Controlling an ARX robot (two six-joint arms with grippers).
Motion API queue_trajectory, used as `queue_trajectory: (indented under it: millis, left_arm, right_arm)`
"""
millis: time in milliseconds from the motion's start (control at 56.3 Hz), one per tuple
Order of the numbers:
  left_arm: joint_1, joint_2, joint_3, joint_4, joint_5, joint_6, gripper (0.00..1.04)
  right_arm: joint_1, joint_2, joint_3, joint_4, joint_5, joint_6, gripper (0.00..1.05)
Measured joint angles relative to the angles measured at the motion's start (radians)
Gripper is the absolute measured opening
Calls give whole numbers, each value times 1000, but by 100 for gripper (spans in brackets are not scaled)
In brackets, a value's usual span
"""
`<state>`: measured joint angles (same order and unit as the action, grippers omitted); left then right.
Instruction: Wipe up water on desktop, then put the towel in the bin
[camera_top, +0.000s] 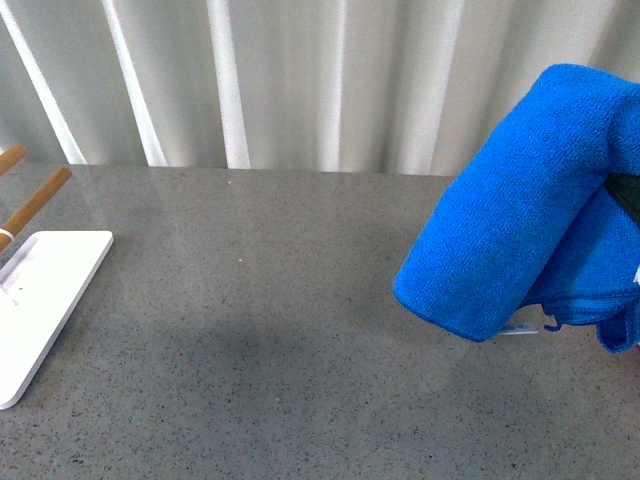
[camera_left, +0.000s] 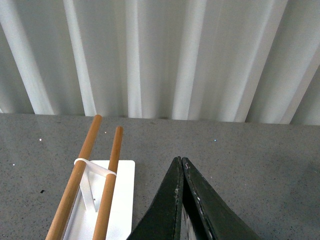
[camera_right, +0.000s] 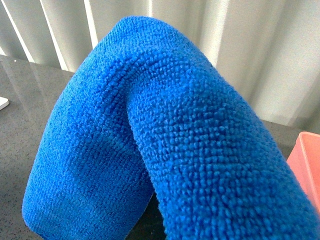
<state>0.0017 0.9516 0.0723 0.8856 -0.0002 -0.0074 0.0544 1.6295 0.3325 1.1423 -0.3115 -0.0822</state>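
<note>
Front view: the towel (camera_top: 520, 200) hangs folded in the air above the right side of the speckled grey bench (camera_top: 250, 330), with a pale curtain (camera_top: 300, 80) behind. Left wrist view: the left fingers (camera_left: 171, 200) are pressed together, empty, beside the white tray (camera_left: 125, 190). Right wrist view: cloth hides the right fingers, so I cannot tell their grip, and the towel might slip before reaching the bin (camera_right: 306, 165), whose corner alone shows.

Towel: one (camera_top: 520, 200) is counted.
Bin: one (camera_right: 306, 162) is counted, probably; only a pink corner is shown, just beside the towel.
Desktop: one (camera_top: 300, 340) is counted.
White tray: one (camera_left: 125, 190) is counted, just beside the left gripper (camera_left: 180, 161).
Wooden rods: two (camera_left: 87, 150) are counted, over the white tray, near the same gripper.
Curtain: one (camera_left: 160, 55) is counted, beyond the gripper's tips.
</note>
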Motion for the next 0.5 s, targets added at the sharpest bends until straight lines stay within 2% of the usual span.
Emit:
queue_trajectory:
  millis: [497]
  left_arm:
    - [0, -307, -49, -257, 0, 0, 4]
  right_arm:
    - [10, -156, -22, -147, 48, 19, 4]
